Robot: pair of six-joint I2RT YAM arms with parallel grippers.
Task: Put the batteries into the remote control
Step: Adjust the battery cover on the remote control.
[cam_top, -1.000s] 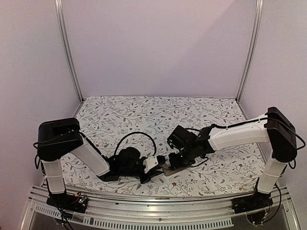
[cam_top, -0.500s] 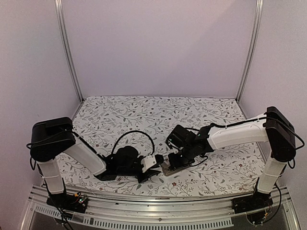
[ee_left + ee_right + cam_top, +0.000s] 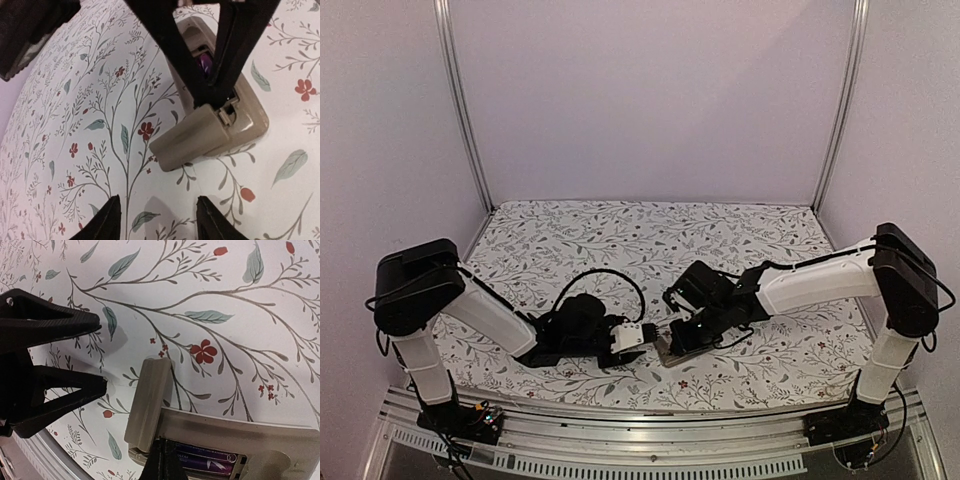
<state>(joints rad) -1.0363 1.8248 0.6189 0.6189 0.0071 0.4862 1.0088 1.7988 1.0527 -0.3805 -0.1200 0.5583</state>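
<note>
Left wrist view: left gripper (image 3: 157, 220) is hanging released and empty, having just drawn back from the grey-tan plastic battery cover (image 3: 192, 137). Grey-tan-backed rectangular remote control (image 3: 248, 112) is lying at the near edge of the floral table (image 3: 75, 125), purple cylindrical batteries (image 3: 205, 62) seated; clenched right gripper (image 3: 209, 97) is pinning it. Cover closing seemingly remains.

Floral-printed table cover (image 3: 570, 240), pale enclosure walls (image 3: 650, 100), aluminium frame posts (image 3: 464, 110).

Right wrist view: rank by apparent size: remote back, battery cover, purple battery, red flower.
1. Tan plastic remote back, cropped
2. Tan rectangular battery cover
3. Purple cylindrical battery, partly hidden
4. Red printed flower
</note>
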